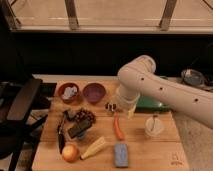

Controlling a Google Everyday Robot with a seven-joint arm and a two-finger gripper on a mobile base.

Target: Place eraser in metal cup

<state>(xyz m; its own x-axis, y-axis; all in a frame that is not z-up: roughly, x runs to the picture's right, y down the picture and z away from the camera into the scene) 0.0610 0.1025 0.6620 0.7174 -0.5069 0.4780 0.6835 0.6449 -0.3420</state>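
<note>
claw (127, 111) beside metal cup (111, 106), state cannot tell | eraser (79, 129) left of carrot (118, 129)

On the tabletop (150, 152), the left bowl (61, 92) and the right bowl (94, 92) sit side by side at the back. The metal cup (110, 106) stands just right of them. The hand (126, 109) is beside the cup on its right, over the far end of the carrot (118, 129). The eraser (79, 128) lies left of the carrot, in front of the grapes (86, 116). A plastic cup (154, 126) stands right of the carrot, and a pad (121, 154) lies in front of it.
</note>
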